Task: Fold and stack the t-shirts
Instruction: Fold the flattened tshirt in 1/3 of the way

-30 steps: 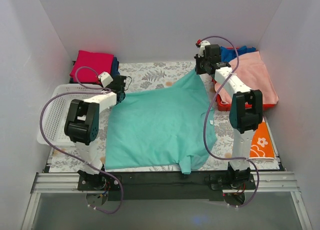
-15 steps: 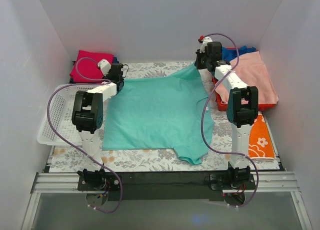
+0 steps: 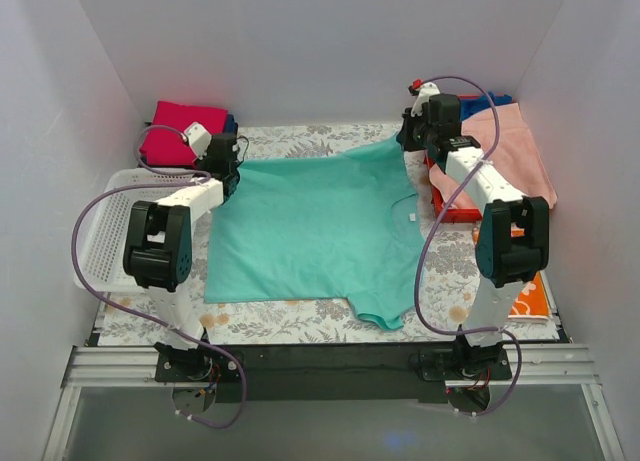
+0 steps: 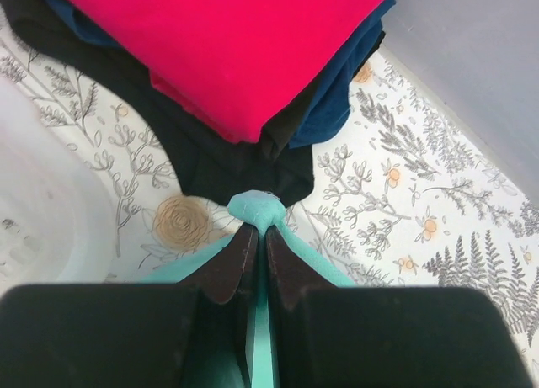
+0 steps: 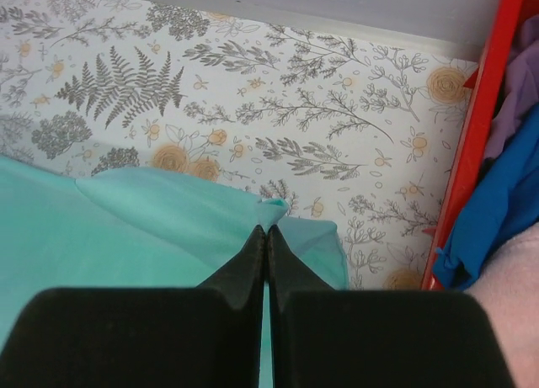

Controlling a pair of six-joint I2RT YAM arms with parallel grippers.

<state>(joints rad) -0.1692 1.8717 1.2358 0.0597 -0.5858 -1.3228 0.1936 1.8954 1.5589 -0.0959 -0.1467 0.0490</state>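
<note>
A mint-teal t-shirt point(image 3: 315, 226) lies spread on the floral table cover. My left gripper point(image 3: 226, 159) is shut on its far left corner point(image 4: 257, 209), close to a stack of folded shirts: magenta point(image 3: 183, 131) on top, dark blue point(image 4: 341, 102) and black point(image 4: 210, 156) beneath. My right gripper point(image 3: 418, 133) is shut on the shirt's far right corner point(image 5: 278, 209), well above the table. The near sleeve point(image 3: 385, 306) hangs toward the front edge.
A white mesh basket point(image 3: 105, 226) stands at the left. A red tray point(image 3: 470, 209) at the right holds pink cloth point(image 3: 510, 151) and blue cloth point(image 5: 493, 203). An orange flowered mat point(image 3: 528, 291) lies in front of it. White walls enclose three sides.
Both grippers have lifted the shirt's far edge and pulled it taut and flat. The shirt's near edge slid away from the front edge.
</note>
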